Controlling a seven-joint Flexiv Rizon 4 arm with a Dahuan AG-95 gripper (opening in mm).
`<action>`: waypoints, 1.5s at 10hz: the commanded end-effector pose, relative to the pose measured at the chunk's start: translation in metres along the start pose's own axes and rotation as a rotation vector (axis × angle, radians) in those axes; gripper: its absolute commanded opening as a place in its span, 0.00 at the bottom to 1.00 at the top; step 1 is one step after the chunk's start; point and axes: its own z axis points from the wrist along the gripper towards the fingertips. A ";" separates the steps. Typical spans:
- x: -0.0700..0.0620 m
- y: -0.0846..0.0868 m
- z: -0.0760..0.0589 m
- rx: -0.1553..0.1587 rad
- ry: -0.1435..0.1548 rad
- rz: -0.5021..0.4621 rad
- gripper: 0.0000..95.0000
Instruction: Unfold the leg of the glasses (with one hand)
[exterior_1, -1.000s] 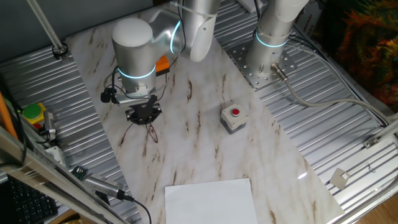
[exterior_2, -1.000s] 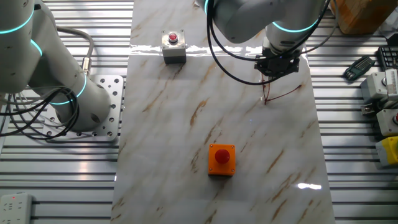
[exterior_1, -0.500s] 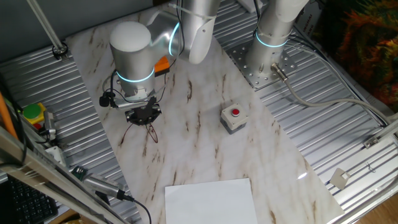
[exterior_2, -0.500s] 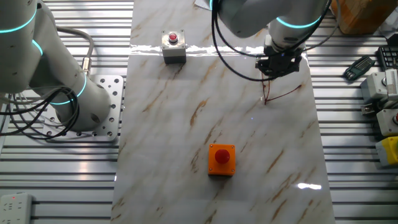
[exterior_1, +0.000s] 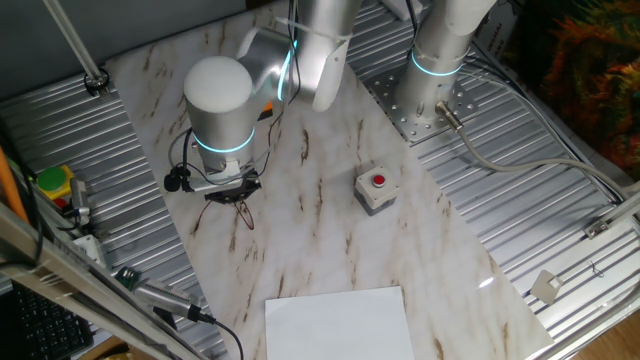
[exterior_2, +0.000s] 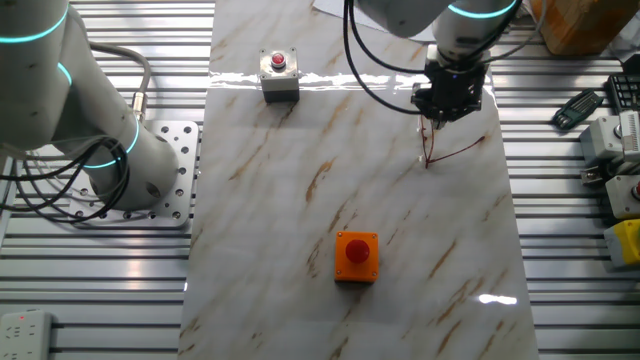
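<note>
The glasses lie on the marble table as thin dark reddish wires, with one slim leg spread out to the left towards the table edge. In the other fixed view the glasses show as a thin line slanting right from a short upright wire. My gripper hangs straight down right above them, mostly hidden under the arm's wrist. In the other fixed view my gripper is a compact black block whose tip sits at the top end of the wire. The jaw gap does not show.
A grey red-button box stands mid-table, also in the other fixed view. An orange box with a red button stands nearer the front there. A white sheet lies at the table's edge. A second arm's base stands beside the table.
The arm's wrist has shifted slightly and now covers more of the gripper in the one fixed view. The glasses lie in the same place.
</note>
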 end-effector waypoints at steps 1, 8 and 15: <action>0.000 0.000 0.000 -0.001 -0.036 -0.002 0.00; 0.000 -0.002 0.001 -0.008 -0.045 -0.036 0.00; 0.003 -0.008 0.013 -0.025 -0.046 -0.101 0.00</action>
